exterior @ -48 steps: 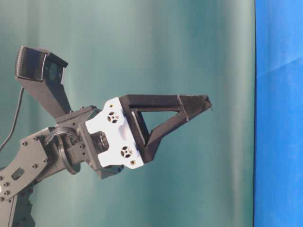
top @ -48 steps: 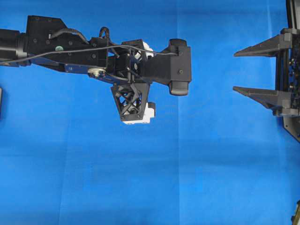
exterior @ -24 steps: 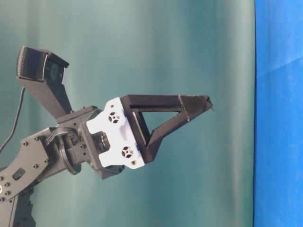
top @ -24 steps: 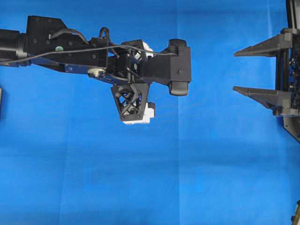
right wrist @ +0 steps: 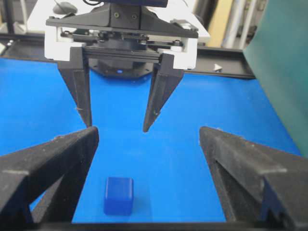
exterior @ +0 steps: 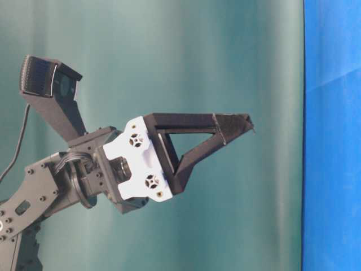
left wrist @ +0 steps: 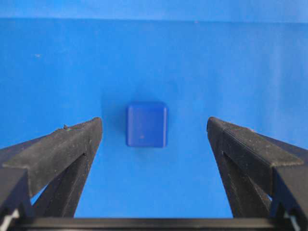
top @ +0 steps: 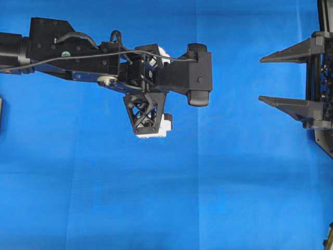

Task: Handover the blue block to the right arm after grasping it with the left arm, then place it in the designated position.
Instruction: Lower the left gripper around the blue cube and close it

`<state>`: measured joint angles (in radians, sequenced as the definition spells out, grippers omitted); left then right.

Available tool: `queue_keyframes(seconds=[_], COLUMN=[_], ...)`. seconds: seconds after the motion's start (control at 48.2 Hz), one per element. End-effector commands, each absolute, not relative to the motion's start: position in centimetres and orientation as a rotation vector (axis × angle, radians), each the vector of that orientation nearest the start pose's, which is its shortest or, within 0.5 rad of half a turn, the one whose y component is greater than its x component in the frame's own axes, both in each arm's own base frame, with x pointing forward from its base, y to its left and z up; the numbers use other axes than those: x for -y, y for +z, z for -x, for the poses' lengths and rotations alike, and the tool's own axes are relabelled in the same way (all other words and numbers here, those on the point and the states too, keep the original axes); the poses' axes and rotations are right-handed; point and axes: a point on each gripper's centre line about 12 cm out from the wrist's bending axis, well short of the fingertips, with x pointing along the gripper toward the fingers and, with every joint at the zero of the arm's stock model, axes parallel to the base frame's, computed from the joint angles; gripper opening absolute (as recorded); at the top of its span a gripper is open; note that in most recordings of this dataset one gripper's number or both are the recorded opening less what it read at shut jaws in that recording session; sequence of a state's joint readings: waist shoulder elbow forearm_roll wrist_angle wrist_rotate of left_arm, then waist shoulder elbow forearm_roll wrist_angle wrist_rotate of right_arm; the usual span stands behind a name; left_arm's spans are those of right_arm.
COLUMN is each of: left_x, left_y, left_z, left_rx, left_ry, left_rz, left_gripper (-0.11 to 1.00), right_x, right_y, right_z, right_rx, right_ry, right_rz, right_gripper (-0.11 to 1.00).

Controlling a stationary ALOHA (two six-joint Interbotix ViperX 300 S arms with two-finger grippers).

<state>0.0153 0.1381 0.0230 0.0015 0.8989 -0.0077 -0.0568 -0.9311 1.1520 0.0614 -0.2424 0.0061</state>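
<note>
Your left gripper (left wrist: 154, 132) hangs above the blue cloth (top: 208, 198) on the desk with its jaws spread wide and nothing between the pads. In the left wrist view, the blue block (left wrist: 147, 124) sits flat on the cloth between the two black fingers (left wrist: 62, 149), apart from both and a little nearer the left-hand one as that view shows it.

In the overhead view you see the left arm (top: 78, 52) reaching in from the desk's left edge across the upper half of the cloth; its wrist and camera mount cover the block there, so you cannot place it from above.

Your right gripper (top: 270, 78) stands at the desk's right edge, jaws spread, pointed tips facing the left arm, well apart from it. In the right wrist view the block (right wrist: 118, 195) lies on the cloth low between the right fingers (right wrist: 48, 163), touching neither, with the left gripper (right wrist: 118, 125) pointing down beyond it, its white brackets showing.

The table-level view shows only the left gripper (exterior: 248, 123) side-on against a teal backdrop (exterior: 225, 45), so its jaw gap cannot be read from there.
</note>
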Motion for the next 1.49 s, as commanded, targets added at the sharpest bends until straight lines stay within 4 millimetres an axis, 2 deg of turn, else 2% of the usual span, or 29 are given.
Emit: queue_keyframes(seconds=[0.0,0.208,0.477,0.81,1.017,1.37,1.474], left_x=[-0.7,-0.7,-0.6,-0.8,-1.1,-1.1,-1.1], left_y=[27.9,27.1,23.3,19.9,16.9,12.4,11.6], left_z=[-45.3,-45.2,-44.5,-43.7,-43.2,-43.4,-43.5], left_rx=[-1.022,-1.011,-0.971,-0.893,-0.905,-0.949,-0.962], left_ry=[0.018,0.017,0.017,0.019,0.027,0.027,0.027], left_rz=[0.010,0.008,0.009,0.008,0.013,0.015,0.015], left_gripper=[0.93,0.93,0.93,0.93,0.93,0.93,0.93], right_x=[1.4,1.4,1.4,1.4,1.4,1.4,1.4], right_y=[30.2,30.2,30.1,29.7,29.5,29.4,29.4], right_z=[-20.8,-20.8,-20.8,-21.1,-21.2,-21.3,-21.3], right_rx=[0.053,0.051,0.051,0.036,0.032,0.031,0.031], right_ry=[-0.070,-0.070,-0.072,-0.071,-0.071,-0.072,-0.072], right_rz=[-0.065,-0.065,-0.061,-0.060,-0.062,-0.062,-0.062], right_gripper=[0.98,0.98,0.98,0.98,0.98,0.98,0.98])
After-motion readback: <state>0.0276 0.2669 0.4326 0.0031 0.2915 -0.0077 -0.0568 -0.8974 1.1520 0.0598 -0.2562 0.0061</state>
